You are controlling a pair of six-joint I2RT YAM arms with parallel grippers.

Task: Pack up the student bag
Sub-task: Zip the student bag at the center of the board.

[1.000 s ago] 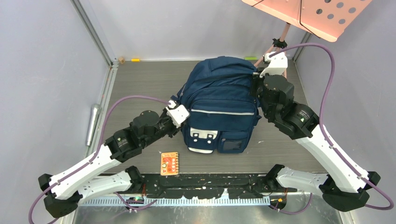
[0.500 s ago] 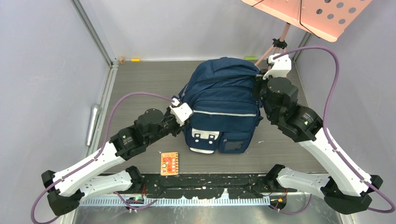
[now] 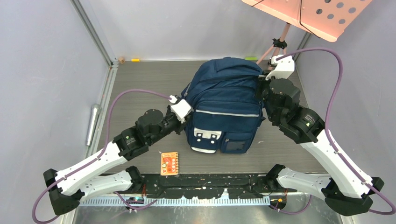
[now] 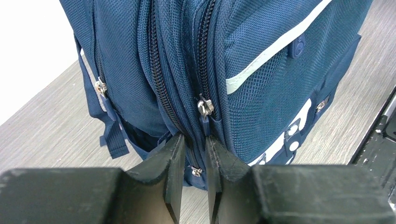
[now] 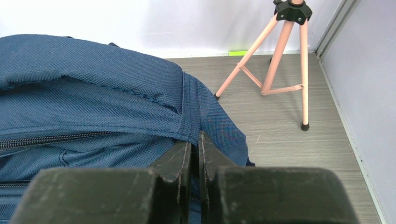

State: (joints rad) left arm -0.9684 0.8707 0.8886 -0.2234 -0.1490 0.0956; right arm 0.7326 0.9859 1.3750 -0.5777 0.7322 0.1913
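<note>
Right hand clenched on the student bag's top seam, we'd hold that taut while our left hand (can't tell if it's gripping) drags the zipper pull straight.

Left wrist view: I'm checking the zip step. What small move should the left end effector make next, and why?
Probably close the left end effector on the zip pull, ready to draw it open. Its fingers stand narrowly apart at that pull's tab on the student bag, whose zip looks shut; the right end effector pinches the bag's top seam, bracing it.
</note>
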